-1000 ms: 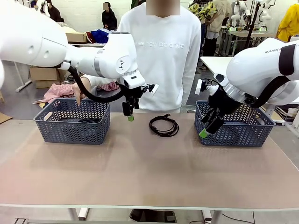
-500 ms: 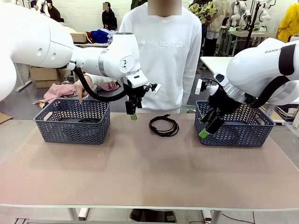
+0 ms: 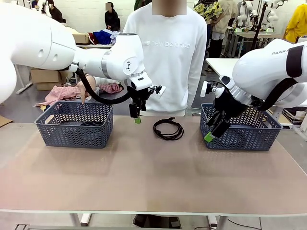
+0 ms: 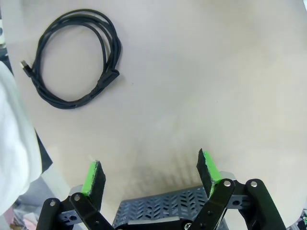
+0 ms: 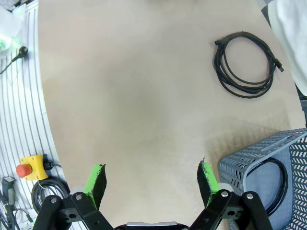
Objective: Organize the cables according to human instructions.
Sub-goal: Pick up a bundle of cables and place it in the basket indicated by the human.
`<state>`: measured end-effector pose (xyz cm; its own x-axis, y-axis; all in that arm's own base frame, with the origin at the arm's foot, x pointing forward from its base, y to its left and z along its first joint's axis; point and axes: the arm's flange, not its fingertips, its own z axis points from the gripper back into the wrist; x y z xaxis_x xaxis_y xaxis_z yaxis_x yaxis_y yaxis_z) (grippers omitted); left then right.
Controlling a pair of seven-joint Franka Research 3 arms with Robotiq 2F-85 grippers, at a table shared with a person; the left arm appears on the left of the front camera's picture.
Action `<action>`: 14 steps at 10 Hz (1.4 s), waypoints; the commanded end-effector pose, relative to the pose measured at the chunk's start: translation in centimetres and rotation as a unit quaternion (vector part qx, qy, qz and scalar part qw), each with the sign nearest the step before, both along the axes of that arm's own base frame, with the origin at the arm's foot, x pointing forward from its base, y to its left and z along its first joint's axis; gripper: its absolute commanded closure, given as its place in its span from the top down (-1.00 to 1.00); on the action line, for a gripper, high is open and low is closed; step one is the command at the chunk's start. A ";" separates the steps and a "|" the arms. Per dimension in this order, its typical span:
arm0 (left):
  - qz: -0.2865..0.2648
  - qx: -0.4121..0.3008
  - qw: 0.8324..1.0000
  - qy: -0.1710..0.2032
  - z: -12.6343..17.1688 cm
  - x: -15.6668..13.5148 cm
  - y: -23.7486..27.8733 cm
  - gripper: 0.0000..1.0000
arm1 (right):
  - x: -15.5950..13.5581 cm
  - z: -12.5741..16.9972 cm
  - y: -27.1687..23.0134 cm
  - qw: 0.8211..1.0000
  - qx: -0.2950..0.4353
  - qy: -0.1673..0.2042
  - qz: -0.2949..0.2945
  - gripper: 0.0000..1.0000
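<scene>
From where I stand, the coiled cable [image 3: 168, 129] lying flat on the table [image 3: 144, 177] is the thing to steer by. Far to the left of that coil sits the left basket [image 3: 74, 123], a grey-blue plastic one with a herringbone wall, and a dark cord lies low inside it [image 3: 91, 123], though I cannot make out how it is wound. The person's hand [image 3: 85, 91] points down over the far rim of that basket, fingertip just above the edge. Nearer the coil, just to its left and above the tabletop, hangs the left gripper [image 3: 136, 116]; its wrist view shows the green pads [image 4: 94, 175] spread wide with nothing between them and the coil [image 4: 72, 60] lying well ahead of the fingers, untouched. The person in a white sweatshirt [image 3: 168, 52] stands behind the coil on the far side of the table. To the right of the coil, the right gripper [image 3: 213, 130] hovers in front of the right basket [image 3: 244, 129], jaws gaping and empty; its own camera sees the coil [image 5: 245, 63] away on the bare table, and another looped cord [image 5: 278, 187] resting inside that basket, beside its near wall.
</scene>
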<state>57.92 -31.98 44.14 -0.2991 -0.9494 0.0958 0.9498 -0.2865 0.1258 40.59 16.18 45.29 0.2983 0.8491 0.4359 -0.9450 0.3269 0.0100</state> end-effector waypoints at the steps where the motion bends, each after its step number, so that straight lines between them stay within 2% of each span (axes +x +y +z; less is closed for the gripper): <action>1: 0.000 0.000 1.000 0.000 0.0 0.0 0.0 1.00 | -0.1 0.1 -0.1 1.000 0.001 -0.001 -0.002 1.00; 4: -0.100 0.060 0.993 -0.037 -0.1 2.0 -0.4 1.00 | -0.1 0.1 -0.1 1.000 0.001 -0.001 -0.002 1.00; 5: -0.155 0.074 0.984 -0.046 -0.2 3.2 -1.0 1.00 | -0.1 0.1 -0.1 1.000 0.001 -0.001 -0.002 1.00; 7: -0.250 0.092 0.961 -0.071 -0.6 5.1 -2.4 1.00 | -0.1 0.1 -0.1 1.000 0.001 -0.001 -0.002 1.00; 9: -0.323 0.113 0.937 -0.076 -1.4 6.5 -4.0 1.00 | -0.1 0.1 -0.1 1.000 0.001 -0.001 -0.002 1.00; 12: -0.401 0.125 0.902 -0.096 -2.2 7.2 -6.4 1.00 | -0.1 0.1 -0.1 1.000 0.001 -0.001 -0.002 1.00; 14: -0.435 0.119 0.885 -0.116 -2.5 6.8 -7.3 1.00 | -0.1 0.1 -0.1 1.000 0.001 -0.001 -0.002 1.00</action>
<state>64.13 -39.37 41.19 -0.8996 -0.3809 -0.2135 0.3627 -0.9241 0.1204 40.60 16.18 45.30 0.2983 0.8491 0.4359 -0.9450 0.3269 0.0100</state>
